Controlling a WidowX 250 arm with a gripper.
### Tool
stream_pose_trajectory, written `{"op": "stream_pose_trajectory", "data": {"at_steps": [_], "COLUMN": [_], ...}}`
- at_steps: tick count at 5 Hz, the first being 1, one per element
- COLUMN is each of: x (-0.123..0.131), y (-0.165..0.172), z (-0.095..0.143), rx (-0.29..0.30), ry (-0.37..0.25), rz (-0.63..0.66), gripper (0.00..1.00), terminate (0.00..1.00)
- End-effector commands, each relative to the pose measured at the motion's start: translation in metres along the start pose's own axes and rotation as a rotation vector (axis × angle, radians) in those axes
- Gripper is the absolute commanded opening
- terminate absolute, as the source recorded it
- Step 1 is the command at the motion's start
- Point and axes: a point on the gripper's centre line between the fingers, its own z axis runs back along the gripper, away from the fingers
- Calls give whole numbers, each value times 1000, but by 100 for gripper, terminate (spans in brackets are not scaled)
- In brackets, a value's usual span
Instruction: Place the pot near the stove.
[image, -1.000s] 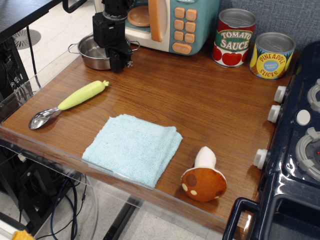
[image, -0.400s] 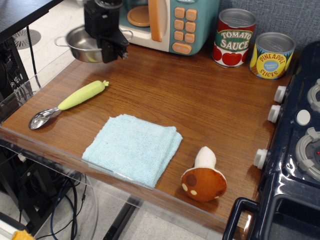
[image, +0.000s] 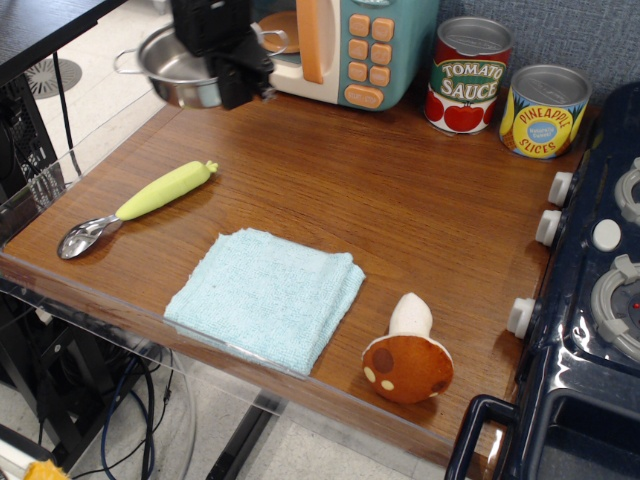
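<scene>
**Steel pot held above the far left corner of the worktop**

The black gripper (image: 243, 88) has its fingers clamped on the rim of the small shiny stainless-steel pot (image: 178, 72), which hangs clear of the glossy brown wooden worktop (image: 400, 200), just left of the teal-and-cream toy microwave (image: 345, 45). The dark navy-blue toy stove (image: 590, 330) with white knobs stands well apart at the right edge. A clear acrylic rim borders the worktop's front and left. Beyond it lie pale floor, black cables and a dark table edge; a grey-blue fabric wall stands behind.
</scene>
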Motion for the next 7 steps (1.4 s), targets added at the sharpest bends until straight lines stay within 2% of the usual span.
{"op": "stream_pose_trajectory", "data": {"at_steps": [1, 2, 3, 5, 7], "x": [-28, -50, -73, -99, -114], "y": [81, 119, 149, 166, 165], "z": [37, 34, 16, -17, -35], "rx": [-16, -4, -11, -14, 19], "ry": [85, 88, 85, 45, 23], "rz": [-178, -245, -321, -352, -344], "gripper": [0, 0, 0, 0, 0], "terminate": [0, 0, 0, 0, 0]}}
